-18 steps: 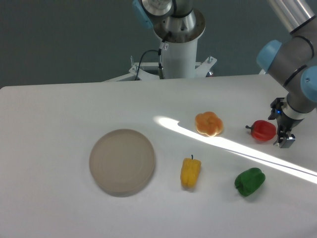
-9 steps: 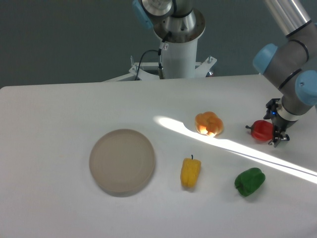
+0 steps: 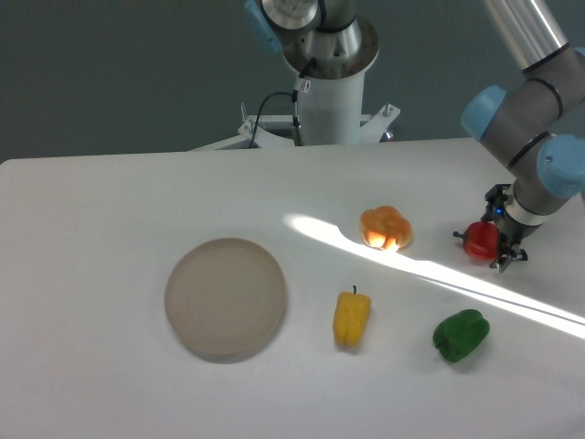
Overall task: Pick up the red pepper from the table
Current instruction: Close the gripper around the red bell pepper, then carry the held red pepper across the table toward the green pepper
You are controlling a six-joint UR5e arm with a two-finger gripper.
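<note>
- Fixed camera: the red pepper (image 3: pixel 480 240) lies on the white surface (image 3: pixel 110 384) at the right side, small, glossy and bright red, its short dark stem pointing left.
- My end effector (image 3: pixel 505 245) is down at the pepper's right flank. One dark finger shows just past its right edge, touching or nearly so; the other is hidden, so I cannot tell whether the fingers are apart or clamped on it.
- The pepper looks seated on the surface, with its right part covered by my end effector.
- An orange lobed pepper (image 3: pixel 385 228) sits to its left, near but apart, in a bright streak of light.
- A green pepper (image 3: pixel 461 335) lies nearer the camera, a yellow pepper (image 3: pixel 351 316) left of that, and a round beige-grey plate (image 3: pixel 226 298) further left.
</note>
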